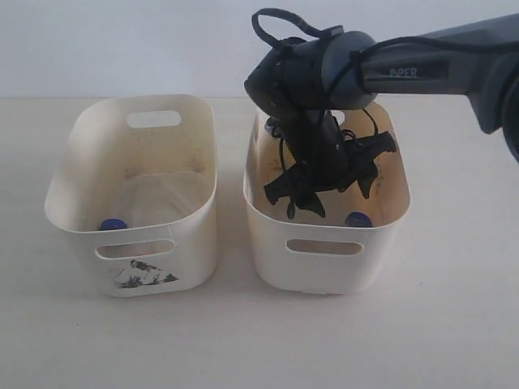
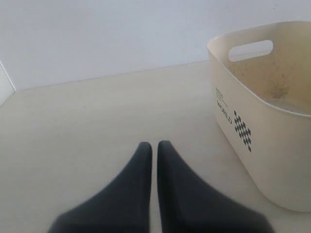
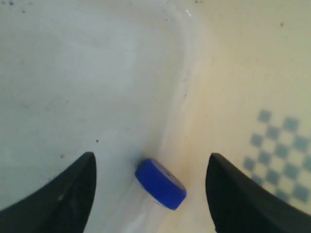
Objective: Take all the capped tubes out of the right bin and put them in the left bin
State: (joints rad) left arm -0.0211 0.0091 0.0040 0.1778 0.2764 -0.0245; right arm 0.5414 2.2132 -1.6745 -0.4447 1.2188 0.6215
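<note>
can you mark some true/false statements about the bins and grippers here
1. The right gripper reaches into the right bin. True.
2. Its jaws are clamped on the blue-capped tube. False: they stand open on either side of it, not touching it.
3. The left gripper is shut. True.
4. The left bin holds no tube. False: a blue cap shows inside it.
</note>
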